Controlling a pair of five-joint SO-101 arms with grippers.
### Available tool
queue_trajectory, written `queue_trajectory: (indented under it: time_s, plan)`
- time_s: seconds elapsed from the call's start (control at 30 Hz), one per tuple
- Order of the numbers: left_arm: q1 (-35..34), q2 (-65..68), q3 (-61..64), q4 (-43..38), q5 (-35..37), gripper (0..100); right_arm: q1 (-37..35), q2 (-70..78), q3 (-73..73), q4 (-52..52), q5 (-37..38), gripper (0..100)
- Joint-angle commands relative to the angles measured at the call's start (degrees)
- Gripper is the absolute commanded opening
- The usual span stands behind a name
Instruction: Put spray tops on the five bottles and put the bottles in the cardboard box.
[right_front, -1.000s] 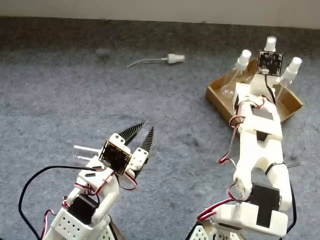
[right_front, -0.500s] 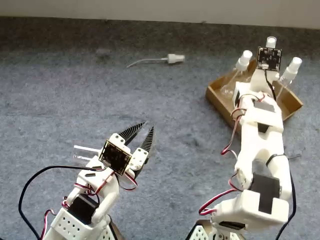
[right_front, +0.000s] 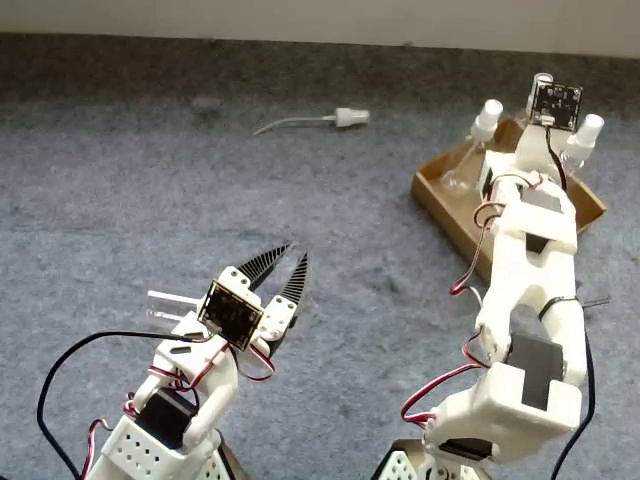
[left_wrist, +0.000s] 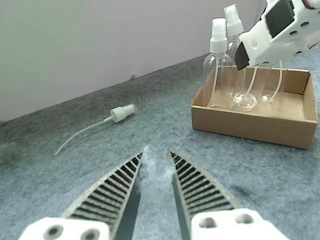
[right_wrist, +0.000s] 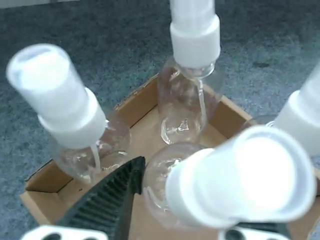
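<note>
**Operator:** Panel by panel, what am I looking at, and which step is this?

**Guide:** The grey table (right_front: 120, 200) carries everything. Your right arm (right_front: 525, 260) stretches over the cardboard box (right_front: 440, 210), which sits at the table's far right. Four bottles (right_wrist: 187, 100) stand upright in the box, each with its spray top on. The nearest bottle (right_wrist: 240, 185) sits at the right gripper (right_wrist: 200, 197). You cannot tell whether that gripper clasps it or has let go. On this showing, you are boxing the fourth bottle.

**Operator:** And the left side?

**Guide:** Your left gripper (left_wrist: 156, 154) hangs released, jaws apart and grasping nothing, well apart from the box. A clear object (right_front: 170, 303) lies just beside the left arm (right_front: 190, 390). It may be the fifth bottle, but it is too indistinct to say. The loose spray top (right_front: 345, 118) lies on its side near the far edge, its thin tube trailing. Your next move probably calls for lifting the right arm straight up, so no neighbour tips. After that, take the loose top by its white head, not by the tube.
</note>
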Motion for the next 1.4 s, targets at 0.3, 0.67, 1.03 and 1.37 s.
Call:
queue_trajectory:
  time_s: [0.3, 0.67, 1.03, 1.37]
  plan:
    - [-0.48, 0.22, 1.1, 0.09, -0.35, 3, 1.01, -1.1, -1.54, 5.58, -0.26, 20.3]
    - [-0.48, 0.22, 1.1, 0.09, -0.35, 3, 0.92, -0.66, -1.54, 8.04, 2.11, 20.3]
    - [-0.48, 0.22, 1.1, 0.09, -0.35, 3, 0.66, -0.66, -1.98, 8.04, 2.2, 20.3]
    - [-0.48, 0.22, 1.1, 0.09, -0.35, 3, 0.66, -0.57, -2.07, 8.48, 2.2, 20.3]
